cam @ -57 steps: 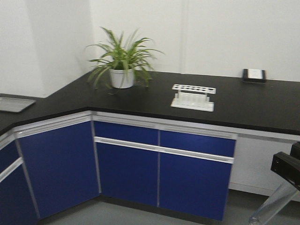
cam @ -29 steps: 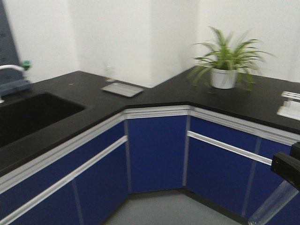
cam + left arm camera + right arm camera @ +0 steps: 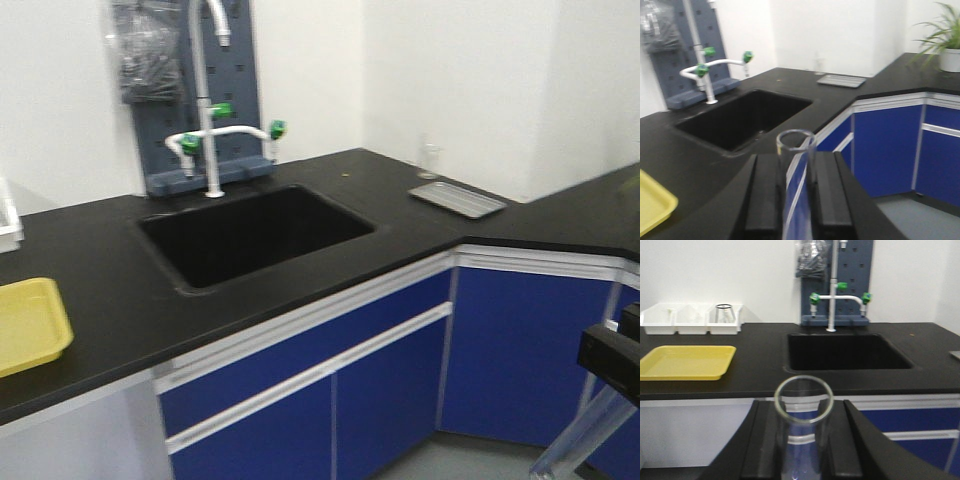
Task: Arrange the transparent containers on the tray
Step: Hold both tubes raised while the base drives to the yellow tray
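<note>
Left gripper (image 3: 796, 167) clamped on clear tube (image 3: 796, 150); right gripper (image 3: 803, 412) likewise w/ second tube (image 3: 803, 432). Yellow tray (image 3: 687, 361) on counter (image 3: 760, 367), left of sink (image 3: 847, 352), not touching it.

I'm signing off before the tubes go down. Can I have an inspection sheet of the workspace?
Surface: black counter with sink and faucet.
Job's things: yellow tray empty; left tube and right tube each held in a gripper.
Clutter: three white bins behind the tray, a flask in one; steel tray in the corner.
Grippers: left gripper shut on left tube; right gripper shut on right tube.
Cables: nothing seen.
Surroundings: blue cabinets, pegboard, plant.
</note>
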`<state>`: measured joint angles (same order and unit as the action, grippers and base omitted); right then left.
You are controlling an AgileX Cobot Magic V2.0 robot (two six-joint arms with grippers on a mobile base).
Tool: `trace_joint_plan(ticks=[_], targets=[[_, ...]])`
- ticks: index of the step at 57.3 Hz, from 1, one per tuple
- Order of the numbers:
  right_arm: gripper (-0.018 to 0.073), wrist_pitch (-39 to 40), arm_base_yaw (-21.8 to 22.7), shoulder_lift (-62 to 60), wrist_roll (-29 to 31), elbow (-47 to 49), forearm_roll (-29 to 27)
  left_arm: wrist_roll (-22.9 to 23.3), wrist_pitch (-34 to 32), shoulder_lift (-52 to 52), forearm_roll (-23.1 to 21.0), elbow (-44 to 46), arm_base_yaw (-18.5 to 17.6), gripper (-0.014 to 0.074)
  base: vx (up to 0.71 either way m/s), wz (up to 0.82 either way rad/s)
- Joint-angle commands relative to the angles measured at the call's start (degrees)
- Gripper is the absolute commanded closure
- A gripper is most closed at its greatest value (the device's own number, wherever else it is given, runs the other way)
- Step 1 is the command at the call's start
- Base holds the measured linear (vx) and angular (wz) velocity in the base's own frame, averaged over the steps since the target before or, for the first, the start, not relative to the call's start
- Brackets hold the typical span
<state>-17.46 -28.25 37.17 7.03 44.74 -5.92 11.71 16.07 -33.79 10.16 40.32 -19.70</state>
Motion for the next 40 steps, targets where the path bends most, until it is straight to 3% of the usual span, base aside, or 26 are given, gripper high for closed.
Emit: trace_joint_plan(ticks=[1,40], targets=[[0.0502,5.06,0.31,-0.06,0.29,1.60,0.15,0.24,-4.89,-0.19,-0.15,1.98,-0.16,0.0486,0.11,0.54],[0.0502,5.06,0.31,-0.06,0.29,1.60,0.15,0.24,-4.89,-0.19,-0.15,1.98,-0.16,0.0486,0.14,0.51]])
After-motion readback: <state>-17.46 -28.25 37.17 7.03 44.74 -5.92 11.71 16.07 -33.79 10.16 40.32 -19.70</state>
